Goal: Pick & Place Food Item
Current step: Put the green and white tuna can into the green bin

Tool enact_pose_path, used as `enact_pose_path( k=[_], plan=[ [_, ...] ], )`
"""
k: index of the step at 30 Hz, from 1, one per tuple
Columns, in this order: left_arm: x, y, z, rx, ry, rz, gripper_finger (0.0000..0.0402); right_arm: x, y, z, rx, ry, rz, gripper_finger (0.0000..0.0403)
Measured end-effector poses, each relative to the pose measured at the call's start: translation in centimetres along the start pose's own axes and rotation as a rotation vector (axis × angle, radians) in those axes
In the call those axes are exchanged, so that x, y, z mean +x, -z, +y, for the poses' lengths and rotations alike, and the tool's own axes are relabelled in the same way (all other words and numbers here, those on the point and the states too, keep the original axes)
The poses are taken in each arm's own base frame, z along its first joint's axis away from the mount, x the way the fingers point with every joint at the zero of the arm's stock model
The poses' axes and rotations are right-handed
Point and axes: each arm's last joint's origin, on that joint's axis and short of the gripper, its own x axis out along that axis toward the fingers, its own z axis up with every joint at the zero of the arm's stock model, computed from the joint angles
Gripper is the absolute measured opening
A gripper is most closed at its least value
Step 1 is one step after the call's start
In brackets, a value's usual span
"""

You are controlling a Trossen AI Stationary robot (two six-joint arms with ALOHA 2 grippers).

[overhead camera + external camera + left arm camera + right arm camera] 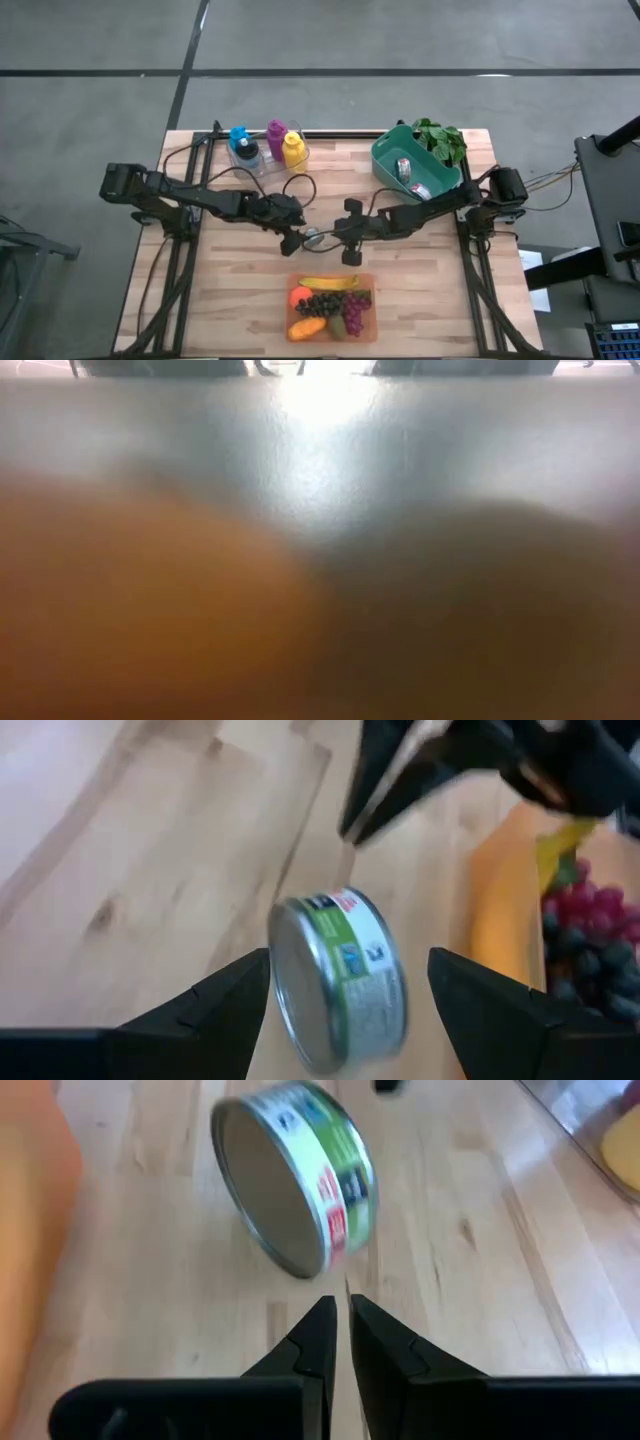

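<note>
1. The can [335, 980] stands tilted on its rim at the table's [240, 300] centre, flat end toward the left gripper [345, 995].
2. That gripper's fingers are spread, flanking it without contact.
3. The right gripper [338, 1330], closed and empty, points at the can.

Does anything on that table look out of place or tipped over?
Yes: a small tin can is tilted on its edge on the bare wood between the left end effector and right end effector, not standing flat.

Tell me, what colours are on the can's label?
The can has green, white, red and black on its label, best in the right wrist view.
</note>
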Motion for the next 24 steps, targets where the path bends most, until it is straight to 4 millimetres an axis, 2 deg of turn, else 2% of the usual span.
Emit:
enact_pose_path(
  k=[4,9,12,15,19,24],
  plan=[
    [-1.0,-1.2,-1.7,0.033,-0.079,0.095,0.0275,0.1,0.7,-0.1,-0.002,0.005,0.026,0.0028],
    [-3.7,-3.5,-3.6,0.062,-0.290,0.163,0.0275,0.3,2.3,-0.2,0.029,0.012,0.071,0.0028],
    [-4.6,-5.1,-4.5,-0.026,-0.277,0.110,0.0275,0.4,3.8,-0.4,0.098,0.027,0.113,0.0028],
    [-4.8,-5.9,-5.0,-0.055,-0.253,0.069,0.0275,0.2,5.2,-0.7,0.161,0.071,0.133,0.0028],
    [-4.4,-5.3,-4.8,-0.027,-0.258,0.086,0.0275,-0.6,5.7,-0.9,0.200,0.075,0.080,0.0028],
    [-3.2,-3.9,-4.2,-0.038,-0.255,0.080,0.0275,-2.6,6.0,-1.5,0.206,0.056,-0.065,0.0028]
  ],
)
